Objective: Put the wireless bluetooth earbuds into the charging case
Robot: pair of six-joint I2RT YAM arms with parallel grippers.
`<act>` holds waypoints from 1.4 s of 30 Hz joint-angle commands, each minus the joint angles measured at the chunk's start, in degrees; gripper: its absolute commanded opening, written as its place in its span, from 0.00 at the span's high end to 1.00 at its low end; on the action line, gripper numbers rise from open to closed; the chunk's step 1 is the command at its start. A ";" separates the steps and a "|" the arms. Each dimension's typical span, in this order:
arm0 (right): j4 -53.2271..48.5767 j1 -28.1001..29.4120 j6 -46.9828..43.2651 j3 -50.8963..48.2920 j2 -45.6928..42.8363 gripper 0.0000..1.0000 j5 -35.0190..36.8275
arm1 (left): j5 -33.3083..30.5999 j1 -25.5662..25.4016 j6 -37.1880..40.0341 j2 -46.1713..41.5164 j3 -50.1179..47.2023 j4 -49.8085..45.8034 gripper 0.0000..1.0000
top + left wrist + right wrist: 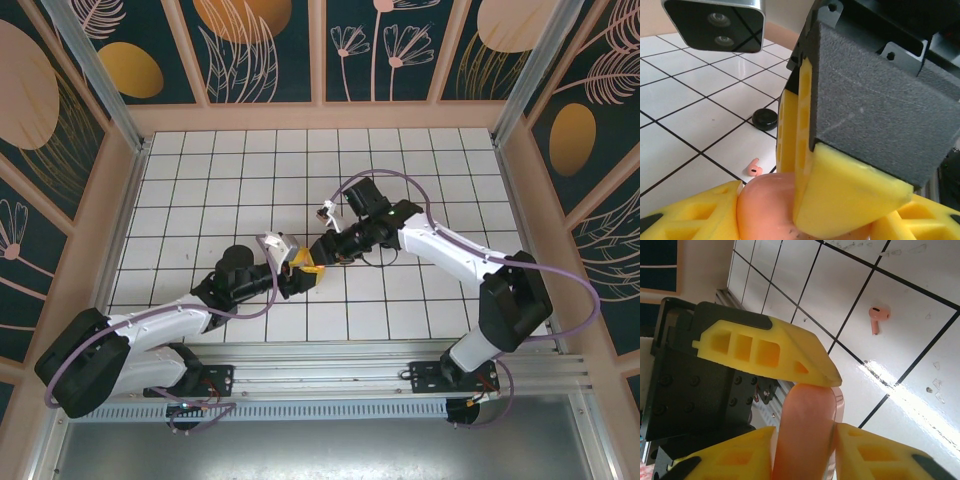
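Both arms meet mid-tabletop (400,180). The left tool (303,266) is clamped on a pink case (765,210), its yellow fingers (690,212) hugging each side. The right tool (328,250) is closing on the same case from the opposite side, fingers (880,455) not yet tight against it. One left finger lies across the top of the case in the right wrist view. A pink earbud (877,316) lies loose on a white tile near the case, apart from it. A black rounded lump (765,119) sits on a grid line just beyond; I can't tell what it is.
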 commanded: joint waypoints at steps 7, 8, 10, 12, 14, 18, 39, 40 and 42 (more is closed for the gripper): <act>1.36 -0.40 -2.41 0.23 -4.42 0.82 -0.53 | 1.98 0.31 0.49 1.65 6.64 -7.67 0.37; 2.81 -1.20 -2.39 -1.24 -5.80 0.82 -0.54 | 2.69 0.33 0.53 1.92 7.82 -9.51 0.31; 5.39 -2.73 -2.16 -3.85 -7.99 0.83 -0.70 | 4.34 0.36 0.72 2.04 9.48 -12.19 0.06; 7.52 -4.55 -2.08 -6.33 -9.88 0.82 -2.16 | 4.64 0.33 1.37 1.61 10.26 -14.21 0.01; 8.36 -6.04 -2.65 -8.40 -11.47 0.82 -3.20 | 3.43 0.45 2.97 0.56 10.88 -16.60 0.01; 8.44 -7.78 -5.07 -10.31 -13.96 0.83 -3.78 | 4.65 1.83 4.88 -0.96 12.59 -20.24 0.01; 6.08 -11.05 -31.89 -11.48 -22.08 0.82 -11.10 | 18.44 4.18 35.69 1.35 28.65 -47.29 0.05; 6.23 -11.00 -33.73 -11.93 -23.09 0.83 -11.34 | 18.64 4.19 35.77 1.18 28.52 -46.94 0.05; 7.37 -10.95 -36.48 -12.89 -24.93 0.84 -11.34 | 19.26 4.16 36.50 0.97 28.38 -46.61 0.06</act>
